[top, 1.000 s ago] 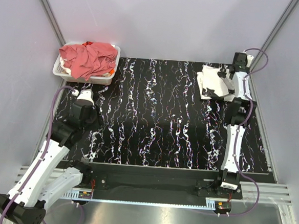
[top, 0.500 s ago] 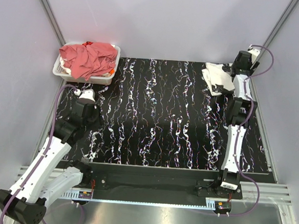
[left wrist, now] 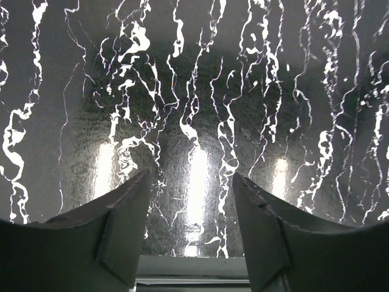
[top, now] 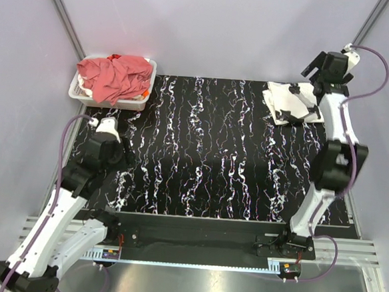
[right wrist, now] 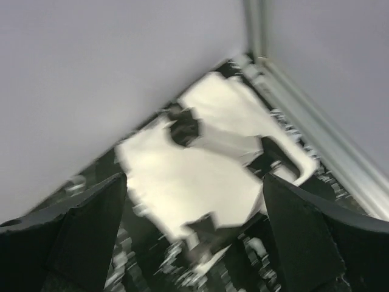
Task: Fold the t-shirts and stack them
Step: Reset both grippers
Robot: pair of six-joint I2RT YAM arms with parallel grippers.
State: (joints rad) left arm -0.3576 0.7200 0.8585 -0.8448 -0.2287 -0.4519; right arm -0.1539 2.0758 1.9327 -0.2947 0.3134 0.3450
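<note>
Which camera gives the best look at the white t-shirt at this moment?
The top external view: the white t-shirt lies there in sharp focus at the far right corner of the table. The right wrist view also has it, but blurred. The left wrist view shows only table.

Table [top: 200,153] shows glossy black with white marble veining, and up close it's mirroring the lamp glare. At one o'clock, the white t-shirt [top: 284,102]: soft, thin, matt cloth. At ten o'clock the salmon-red t-shirts [top: 116,77], crumpled matt cloth, fill a smooth white plastic basket [top: 136,104]. The left gripper [left wrist: 191,182] has fingers [left wrist: 121,237] of matt dark plastic. At six o'clock, a brushed metal sheet [top: 204,287], dull sheen.
</note>
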